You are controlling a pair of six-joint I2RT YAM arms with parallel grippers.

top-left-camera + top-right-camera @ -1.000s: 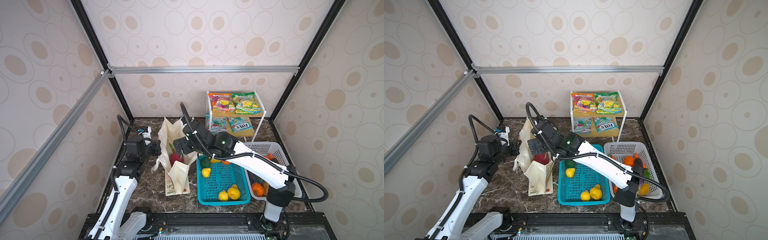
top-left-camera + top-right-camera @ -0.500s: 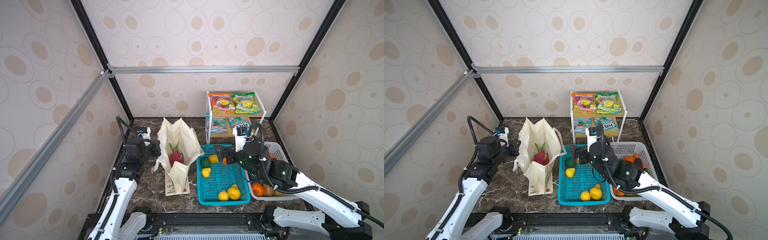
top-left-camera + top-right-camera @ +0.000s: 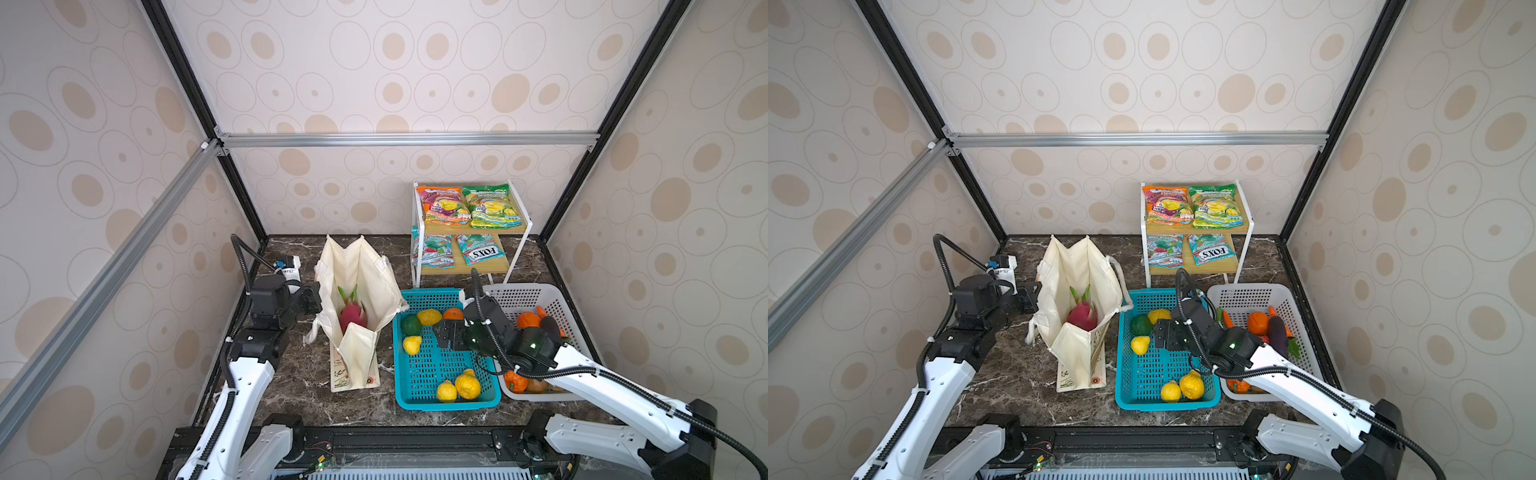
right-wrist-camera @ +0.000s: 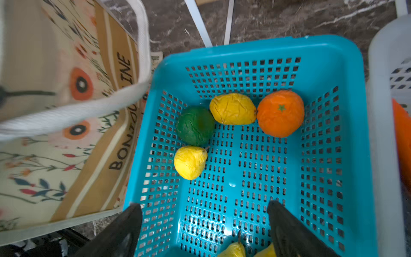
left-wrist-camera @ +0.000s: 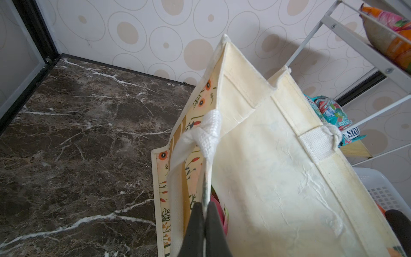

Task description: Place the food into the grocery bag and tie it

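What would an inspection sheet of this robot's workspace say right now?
Surface: dark marble tabletop, veined.
Job's things: grocery bag stands open, dragon fruit inside; lemons in teal basket; eggplant in white basket; snack packets atop shelf.
Clutter: teal packets on the lower shelf board.
Grippers: left gripper shut on the bag's rim; right gripper open, empty, over the teal basket.
Cables: black hoses along both arms.
Surroundings: dotted walls, aluminium frame.

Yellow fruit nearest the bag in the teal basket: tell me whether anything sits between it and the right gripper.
Nothing visible does. In the right wrist view the right gripper stands open over the teal basket, and only bare basket floor lies between it and the yellow fruit. The green fruit lies beyond it.
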